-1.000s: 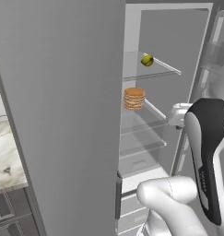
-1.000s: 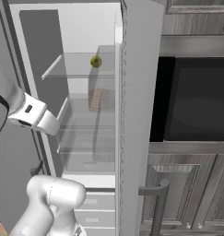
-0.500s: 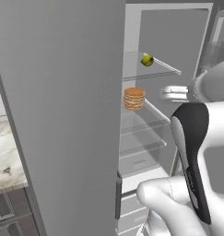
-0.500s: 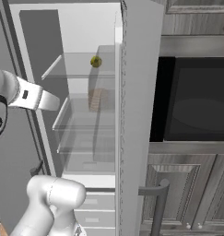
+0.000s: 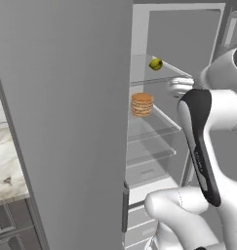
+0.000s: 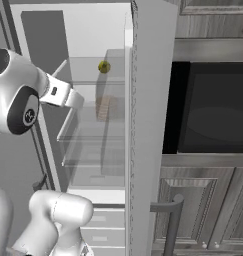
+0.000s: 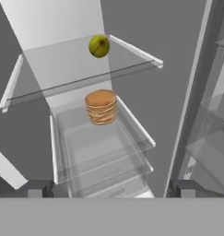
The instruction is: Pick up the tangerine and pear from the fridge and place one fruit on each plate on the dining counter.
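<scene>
The fridge [image 5: 66, 122] stands open on the right, its wide grey door to the left shut. The pear [image 5: 156, 64] [image 6: 104, 66], small and yellow-green, lies on the top glass shelf [image 7: 62, 73]. In the hand view the pear [image 7: 99, 46] is ahead and above centre. My gripper [image 5: 181, 85] [image 6: 73, 97] is at the fridge's opening, about level with the upper shelves and well short of the pear. My gripper [image 7: 111, 189] is open, with nothing between its fingertips [image 7: 37, 189]. The tangerine, the plates and the dining counter are out of view.
A tan stack of pancakes [image 5: 142, 104] [image 7: 101, 107] sits on the shelf below the pear. Lower glass shelves and white drawers [image 6: 100, 220] follow beneath. A dark built-in oven [image 6: 213, 110] and grey cabinets [image 6: 203, 210] flank the fridge. A marble top [image 5: 5, 171] shows left of the door.
The arm has swung upward and the hand has risen from the middle shelves toward the upper shelf. The gripper stays open. The pear and pancakes have not moved.
</scene>
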Controlling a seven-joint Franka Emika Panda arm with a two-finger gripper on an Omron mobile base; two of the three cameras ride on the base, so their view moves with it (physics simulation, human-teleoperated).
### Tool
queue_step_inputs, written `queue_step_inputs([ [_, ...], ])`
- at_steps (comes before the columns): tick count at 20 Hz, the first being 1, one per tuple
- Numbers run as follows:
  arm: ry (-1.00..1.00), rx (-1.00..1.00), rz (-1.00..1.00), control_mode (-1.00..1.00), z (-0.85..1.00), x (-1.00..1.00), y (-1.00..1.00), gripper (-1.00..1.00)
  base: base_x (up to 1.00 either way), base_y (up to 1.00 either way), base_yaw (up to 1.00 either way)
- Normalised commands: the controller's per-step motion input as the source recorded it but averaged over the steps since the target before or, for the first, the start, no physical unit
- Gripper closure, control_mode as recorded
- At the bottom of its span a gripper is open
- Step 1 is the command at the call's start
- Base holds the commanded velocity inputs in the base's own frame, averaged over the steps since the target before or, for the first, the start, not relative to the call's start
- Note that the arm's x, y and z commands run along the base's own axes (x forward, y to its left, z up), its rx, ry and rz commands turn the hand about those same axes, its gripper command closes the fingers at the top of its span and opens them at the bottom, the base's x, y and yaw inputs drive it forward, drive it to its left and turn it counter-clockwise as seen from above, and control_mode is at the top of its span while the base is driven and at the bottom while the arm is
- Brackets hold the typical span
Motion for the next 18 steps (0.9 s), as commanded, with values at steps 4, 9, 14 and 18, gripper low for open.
queue_step_inputs([
  [4, 0.10, 0.01, 0.00, -1.00, 0.13, 0.56, -0.16, -1.00, 0.00, 0.00, 0.00],
  [9, 0.00, -0.02, 0.00, -1.00, 0.03, 0.41, 0.00, -1.00, 0.00, 0.00, 0.00],
  [14, 0.00, 0.00, 0.00, -1.00, 0.00, 0.42, 0.00, -1.00, 0.00, 0.00, 0.00],
  [18, 0.00, 0.00, 0.00, -1.00, 0.00, 0.47, 0.09, -1.00, 0.00, 0.00, 0.00],
])
